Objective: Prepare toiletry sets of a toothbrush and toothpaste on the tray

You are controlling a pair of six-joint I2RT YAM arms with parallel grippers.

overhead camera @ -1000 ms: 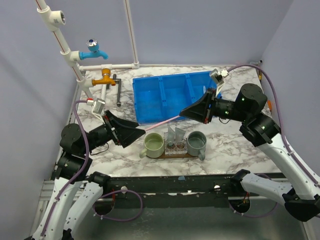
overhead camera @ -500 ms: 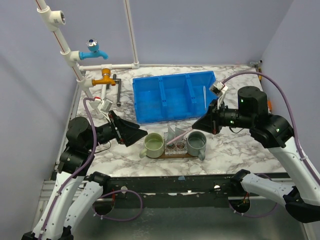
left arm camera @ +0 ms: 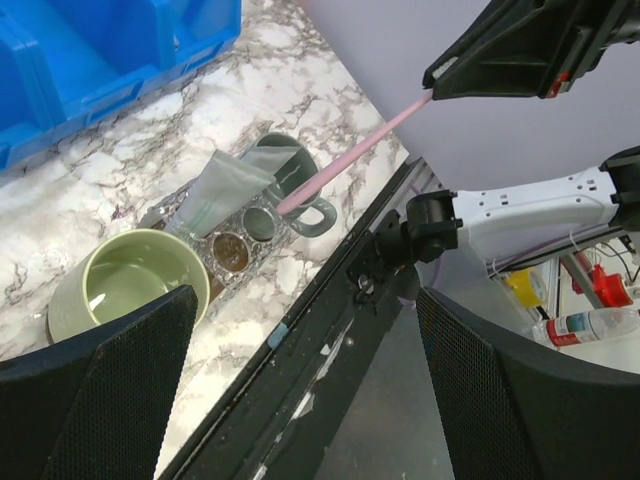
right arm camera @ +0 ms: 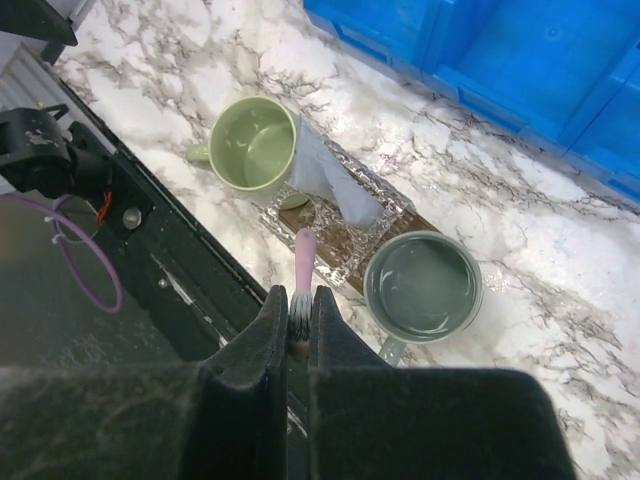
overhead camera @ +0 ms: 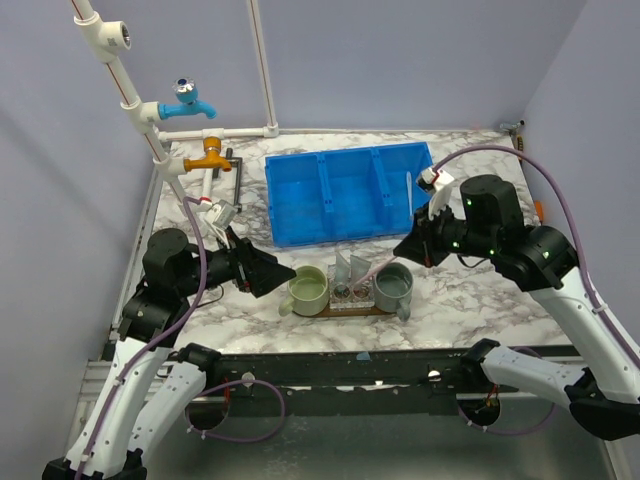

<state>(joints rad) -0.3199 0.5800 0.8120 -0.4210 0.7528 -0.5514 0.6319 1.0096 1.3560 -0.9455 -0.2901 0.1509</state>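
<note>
**Q:** How far along is the task?

**A:** About midway, by judgement. Flat whitish-grey tubes [right arm camera: 325, 175] already stand tilted in a clear holder [left arm camera: 240, 245] on the tray [overhead camera: 340, 312], low in the top view's centre. The pink toothbrush [right arm camera: 303, 255] is not yet set down. The right tool [right arm camera: 297, 305] is clamped on its upper end, and the lower end slants down toward the holder's round wells. Whether the tip touches the holder cannot be told. The left tool [overhead camera: 285, 270] holds nothing, its fingers spread wide, left of the green cup [right arm camera: 252, 142].

**Q:** What is left?

**A:** Seating the pink toothbrush and letting go. A pale slim stick [overhead camera: 409, 188] lies in the right compartment of the bin [overhead camera: 330, 190]. It may be a second brush, but it is too small to tell.

**Q:** Materials and shapes?

**A:** The tray is dark wood, flat, largely covered. The holder is glossy clear plastic. The green and grey cups [right arm camera: 422, 285] are smooth, round, handled, and flank the holder. The counter [right arm camera: 520, 200] is white marble with grey veins. The bin is rigid blue plastic.
</note>
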